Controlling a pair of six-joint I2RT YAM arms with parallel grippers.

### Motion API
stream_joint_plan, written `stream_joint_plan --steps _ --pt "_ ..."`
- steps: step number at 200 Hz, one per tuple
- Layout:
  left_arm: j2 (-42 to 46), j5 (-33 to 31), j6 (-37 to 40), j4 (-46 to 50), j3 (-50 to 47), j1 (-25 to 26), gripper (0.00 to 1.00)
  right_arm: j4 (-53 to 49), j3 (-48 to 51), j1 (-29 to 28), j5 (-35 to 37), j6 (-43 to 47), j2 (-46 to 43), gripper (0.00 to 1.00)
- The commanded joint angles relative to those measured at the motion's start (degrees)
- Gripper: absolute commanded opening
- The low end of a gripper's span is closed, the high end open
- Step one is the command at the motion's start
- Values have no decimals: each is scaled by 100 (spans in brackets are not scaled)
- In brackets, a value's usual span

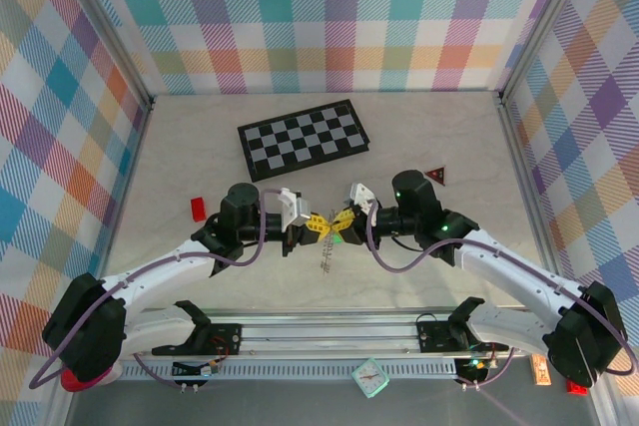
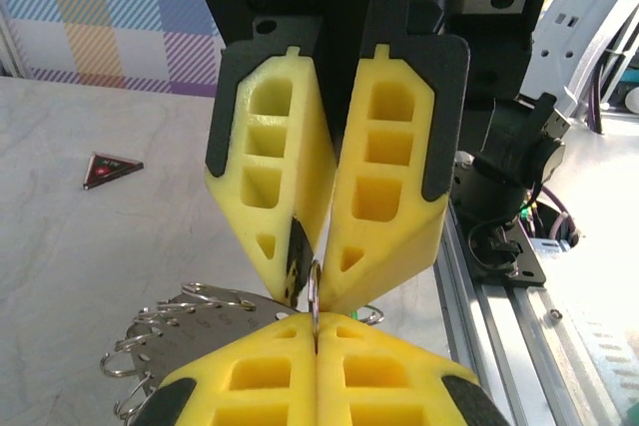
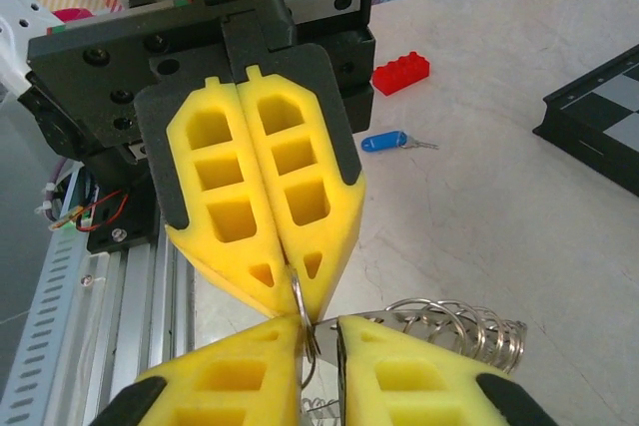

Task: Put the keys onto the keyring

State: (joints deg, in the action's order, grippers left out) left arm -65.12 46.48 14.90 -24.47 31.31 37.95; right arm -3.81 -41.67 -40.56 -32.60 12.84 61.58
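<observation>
My two grippers meet tip to tip above the table's middle. The left gripper [image 1: 318, 226] [image 2: 315, 331] [image 3: 297, 298] is shut on a thin silver ring of the keyring [image 2: 315, 281], held on edge. Below it, the keyring's flat metal strip with its coiled rings [image 3: 469, 331] hangs. The right gripper [image 1: 341, 223] [image 3: 321, 328] [image 2: 312, 298] stands slightly open, its tips either side of that same ring. A green key [image 1: 337, 237] peeks out just under the tips. A blue key [image 3: 384, 141] lies flat on the table behind the left gripper.
A black-and-white chessboard [image 1: 303, 139] lies at the back. A small red block [image 1: 198, 209] sits on the left, beyond the blue key. A dark red triangle [image 1: 435, 175] lies on the right. The aluminium rail [image 1: 329, 331] runs along the near edge.
</observation>
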Motion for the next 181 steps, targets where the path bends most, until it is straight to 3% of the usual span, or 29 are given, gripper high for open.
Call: stream_joint_plan --steps 1,33,62,91,123,181 --pt "3 333 -166 -679 -55 63 0 323 -70 -23 -285 -69 112 14" --pt "8 265 -147 -592 -34 63 0 436 -136 -21 -396 -44 179 0" --pt "104 -17 303 215 189 63 19 -220 -366 -18 -270 393 169 0" --pt "138 -215 978 1387 588 63 20 -1386 -840 -28 41 1082 267 0" --pt "77 -298 1289 1943 859 63 21 -2519 -1427 -177 415 1723 577 0" --pt "-109 -269 1421 2248 1098 61 22 -2943 -1966 -407 498 2108 949 0"
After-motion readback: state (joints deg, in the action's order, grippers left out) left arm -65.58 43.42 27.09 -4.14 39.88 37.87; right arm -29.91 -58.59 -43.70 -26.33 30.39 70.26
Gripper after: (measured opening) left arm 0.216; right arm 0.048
